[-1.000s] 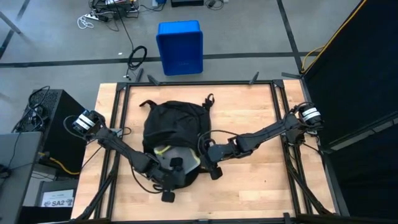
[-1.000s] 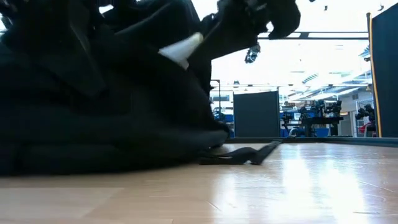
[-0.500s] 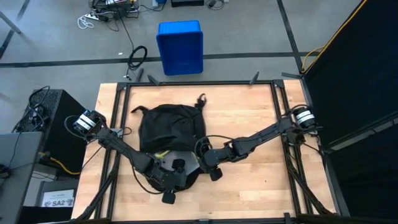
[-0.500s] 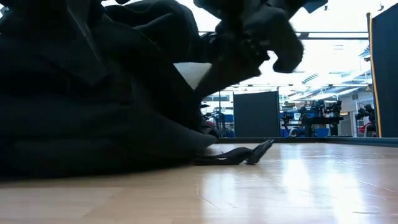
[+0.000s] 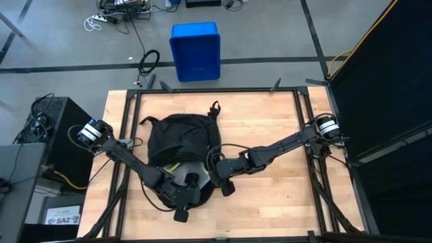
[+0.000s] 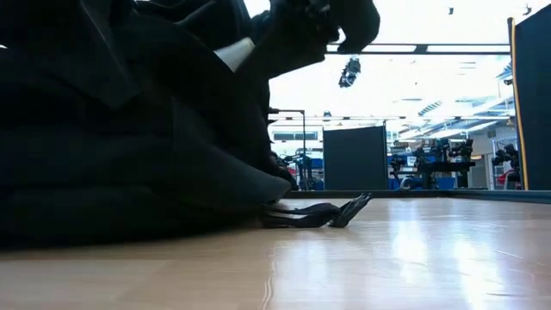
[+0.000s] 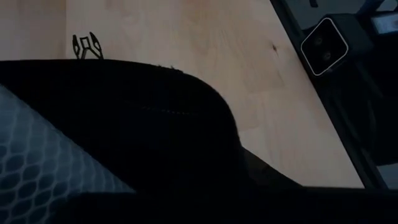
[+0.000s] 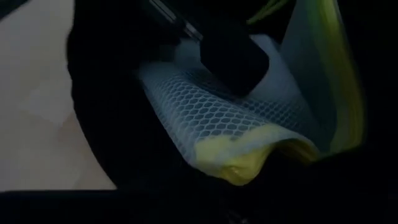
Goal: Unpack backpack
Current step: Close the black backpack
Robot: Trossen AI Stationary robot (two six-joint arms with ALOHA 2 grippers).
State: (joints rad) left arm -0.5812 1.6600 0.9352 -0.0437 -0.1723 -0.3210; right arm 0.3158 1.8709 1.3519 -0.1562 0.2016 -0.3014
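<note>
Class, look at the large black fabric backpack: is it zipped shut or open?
Open: the large black fabric backpack gapes at its near end, baring pale mesh lining.

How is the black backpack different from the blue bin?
The backpack is black, soft and rounded; the bin is blue, hard-looking and boxy. The backpack lies on the wooden table with both robot arms at it; the bin sits on the floor beyond the table, untouched.

The backpack [image 5: 179,135] is showing black outside, with what looks like pale grey honeycomb mesh lining [image 8: 217,118] edged in yellow; the bin [image 5: 195,50] is showing blue.
</note>
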